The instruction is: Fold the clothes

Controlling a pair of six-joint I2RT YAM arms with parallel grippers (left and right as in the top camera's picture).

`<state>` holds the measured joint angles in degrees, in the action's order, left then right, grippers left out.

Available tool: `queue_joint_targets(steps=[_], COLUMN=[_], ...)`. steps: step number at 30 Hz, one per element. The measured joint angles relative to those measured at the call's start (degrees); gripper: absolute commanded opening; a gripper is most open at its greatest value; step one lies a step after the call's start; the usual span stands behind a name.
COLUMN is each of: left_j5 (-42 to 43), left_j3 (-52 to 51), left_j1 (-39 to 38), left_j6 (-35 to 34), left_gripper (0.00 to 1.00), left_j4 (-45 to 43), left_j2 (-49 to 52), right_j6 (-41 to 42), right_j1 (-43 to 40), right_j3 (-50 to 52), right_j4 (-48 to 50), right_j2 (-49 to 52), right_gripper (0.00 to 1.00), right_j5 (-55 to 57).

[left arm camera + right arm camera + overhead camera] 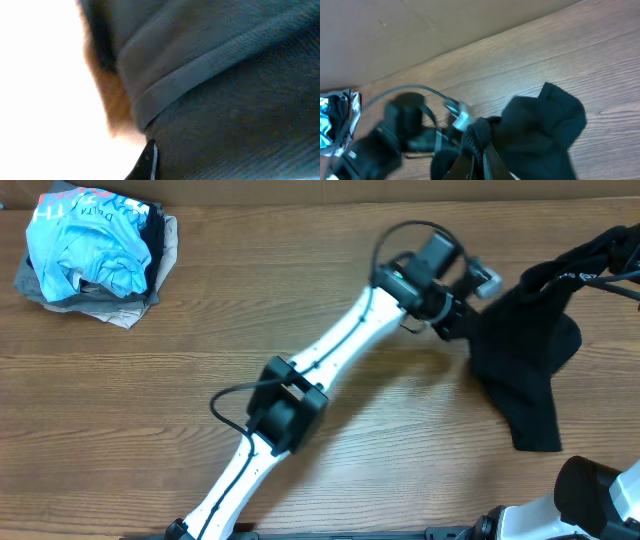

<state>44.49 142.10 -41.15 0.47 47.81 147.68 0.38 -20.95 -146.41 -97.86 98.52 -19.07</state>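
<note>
The black clothes (525, 350) hang bunched over the right side of the table, with the lower end trailing on the wood. My right gripper (481, 159) is shut on a rolled bunch of the black fabric (540, 125) and holds it up. In the overhead view that hold is at the far right edge. My left gripper (457, 312) reaches in from the lower left to the garment's left edge. In the left wrist view, dark fabric with a hem seam (210, 65) fills the right part of the frame. One fingertip (148, 162) presses against it and the other finger is hidden.
A pile with a light blue printed shirt (85, 240) on grey garments lies at the far left back corner. A brown cardboard wall (420, 30) runs along the back. The right arm's base (590, 500) sits at the front right. The left arm (300, 395) crosses the table's middle.
</note>
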Motion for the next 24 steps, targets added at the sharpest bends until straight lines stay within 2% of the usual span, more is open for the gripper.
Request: queue_joint_targets(steps=[5, 12, 18, 24], left_j5=[0.0, -0.9, -3.3, -9.4], left_j3=[0.0, 0.0, 0.0, 0.0], left_j1=[9.1, 20.6, 25.8, 27.8], left_j6=[-1.0, -1.0, -0.4, 1.0], left_gripper=[0.04, 0.04, 0.04, 0.04], left_j4=[7.0, 12.4, 16.0, 20.6], left_j2=[-4.2, -17.2, -27.5, -33.2], right_j6=[0.0, 0.0, 0.0, 0.0], right_j1=[0.1, 0.6, 1.4, 5.0], right_j3=[0.5, 0.6, 0.6, 1.0], right_j4=[-0.3, 0.0, 0.2, 0.4], right_j2=[0.4, 0.5, 0.5, 0.5], right_gripper=[0.05, 0.04, 0.04, 0.04], right_j5=[-0.4, -3.7, -7.0, -8.1])
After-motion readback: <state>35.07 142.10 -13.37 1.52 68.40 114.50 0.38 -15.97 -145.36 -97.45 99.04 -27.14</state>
